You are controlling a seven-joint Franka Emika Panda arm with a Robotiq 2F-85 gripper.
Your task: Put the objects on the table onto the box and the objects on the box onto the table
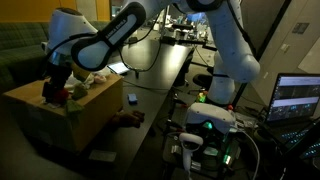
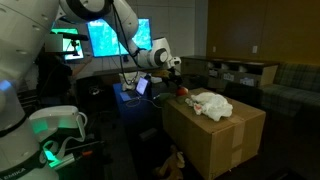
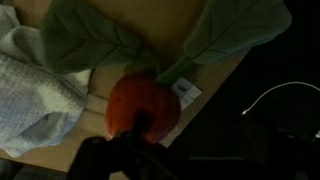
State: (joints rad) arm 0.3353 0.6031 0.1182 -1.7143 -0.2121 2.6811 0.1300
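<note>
A: Which step is this?
B: Clearing the box (image 2: 215,142) top, I'd judge. The end effector (image 2: 174,69) hangs just over the red plush (image 3: 140,100), jaws spread wide, gripping nothing.
A: Where's the plush?
B: On the box top, right at its edge, one green leaf over the top, the other sticking out past the edge. A white cloth (image 3: 30,95) lies just beside it.
A: Next?
B: Probably drop straight down, close on the red body rather than the floppy leaves, lift, and carry it to the bench (image 1: 165,60).
A: Anything in the box?
B: Can't tell. Its top is shut flat, so both things lie on it, not in it.
</note>
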